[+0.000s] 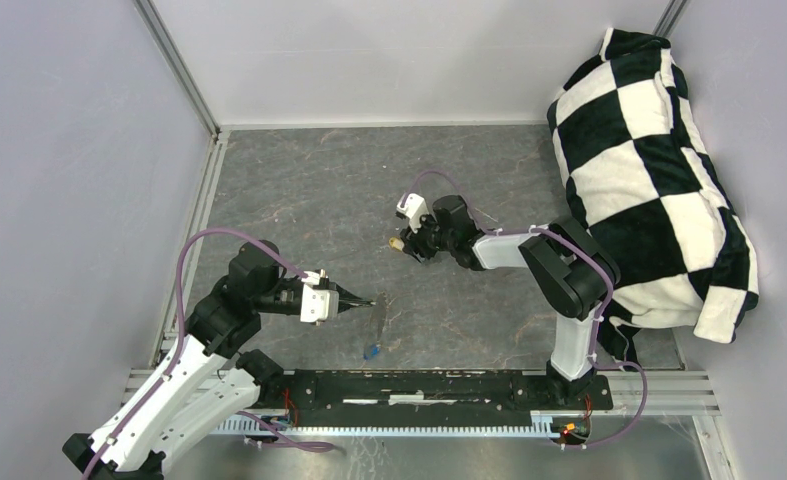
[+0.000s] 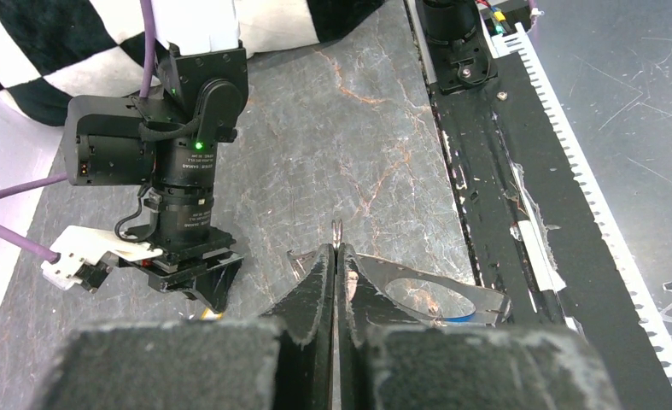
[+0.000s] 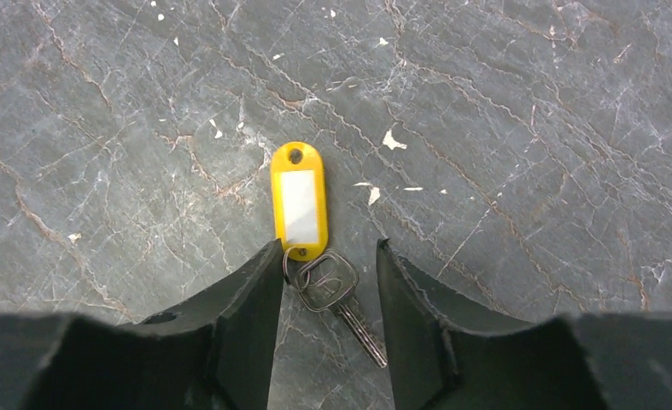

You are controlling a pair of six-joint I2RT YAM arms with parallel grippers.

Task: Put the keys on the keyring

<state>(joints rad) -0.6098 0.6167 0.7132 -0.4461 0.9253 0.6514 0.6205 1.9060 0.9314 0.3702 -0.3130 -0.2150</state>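
R hand [image 3: 329, 249] spread, straddling yellow-tagged key [image 3: 325, 280] flat on bench [image 3: 528, 128], L hand [image 2: 336, 252] pinched shut on thin keyring [image 2: 379, 272], blue key [image 1: 372, 351] just beside; key prob. light, stiff, slippery, so grab across metal head.

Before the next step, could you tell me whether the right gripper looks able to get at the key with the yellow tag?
Probably yes: the right gripper stands open astride the key, and nothing covers it.

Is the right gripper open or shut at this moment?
Open: the fingers of the right gripper stand apart, one each side of the yellow-tagged key, which lies flat on the table.
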